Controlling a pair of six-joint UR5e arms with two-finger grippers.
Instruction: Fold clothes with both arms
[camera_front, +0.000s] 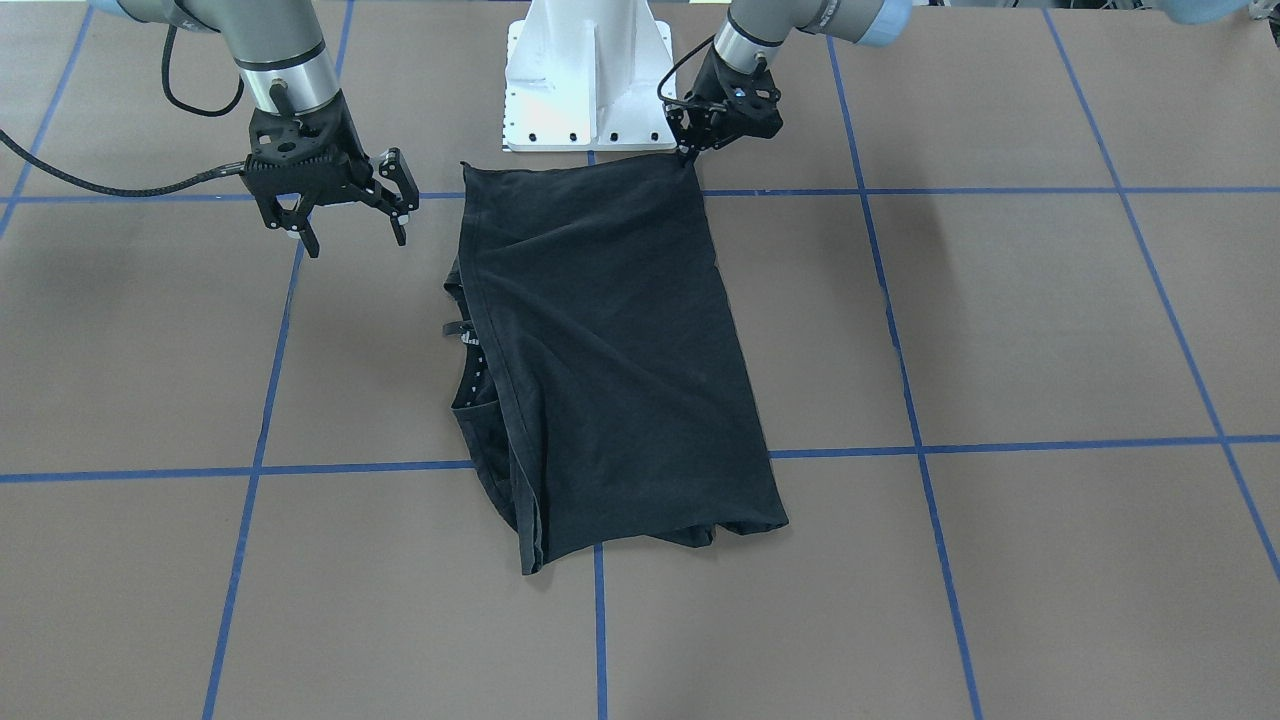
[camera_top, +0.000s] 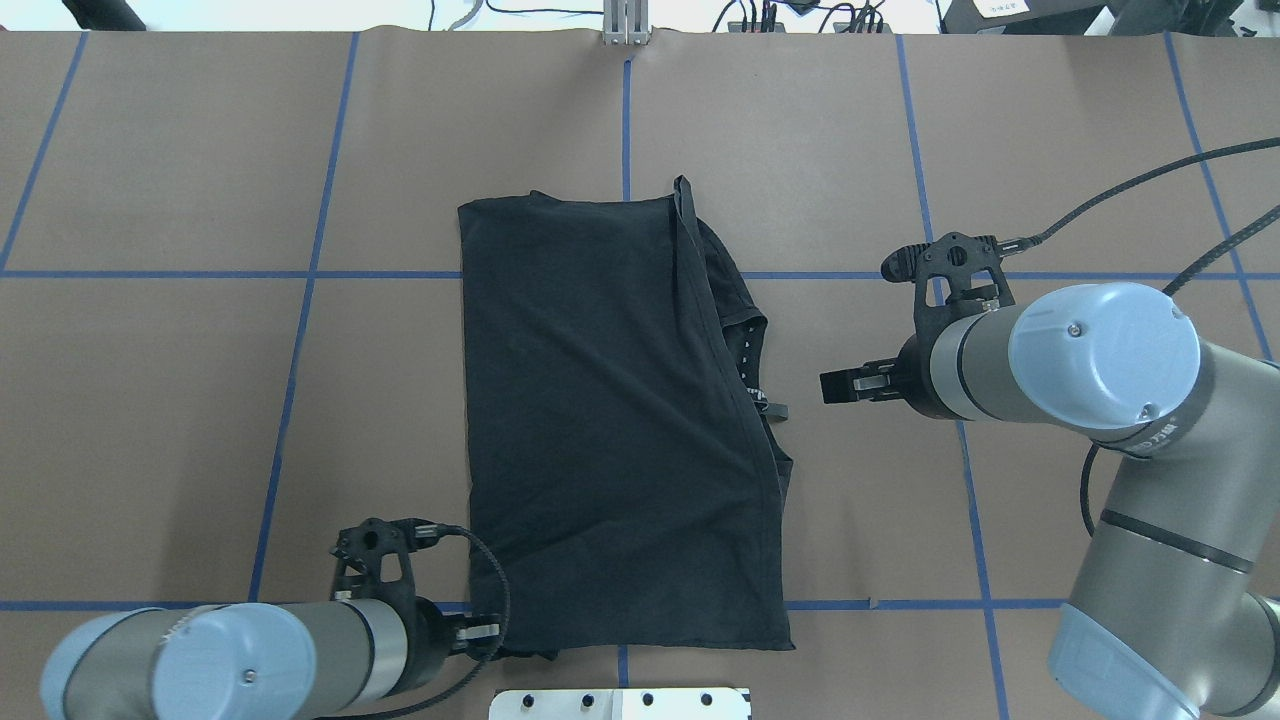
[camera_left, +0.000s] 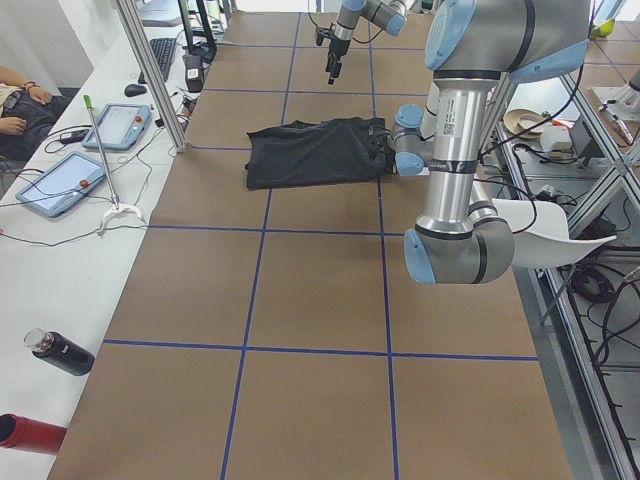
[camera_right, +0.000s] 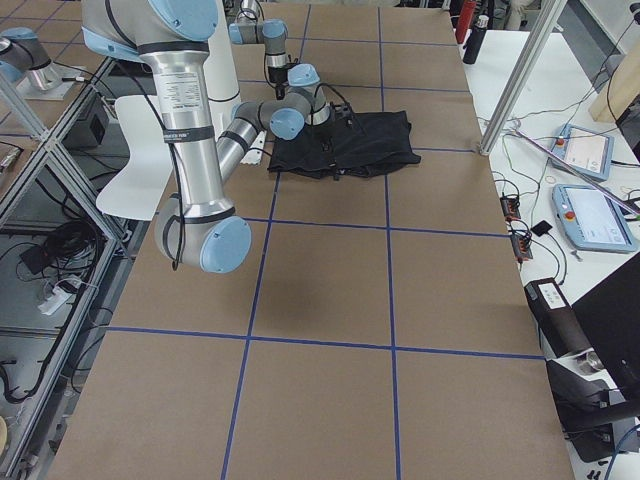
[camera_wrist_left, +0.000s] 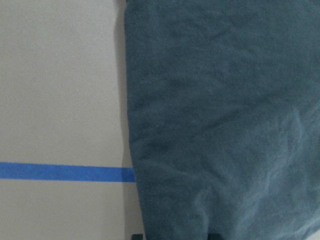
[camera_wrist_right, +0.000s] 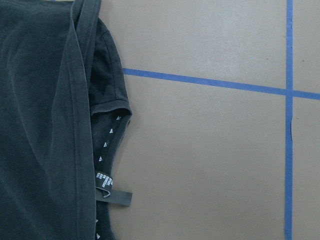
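Right gripper, at the upper left of the front-facing view, hangs above the table with its fingers spread wide and nothing between them, just beside the black T-shirt. That shirt lies mid-frame as a long narrow rectangle, hem apparently already folded up, with the collar peeking from its left edge. Up at its top right corner sits the left gripper, fingertips pinching the cloth. Judging by this, the crosswise fold is done and the lengthwise folds remain.
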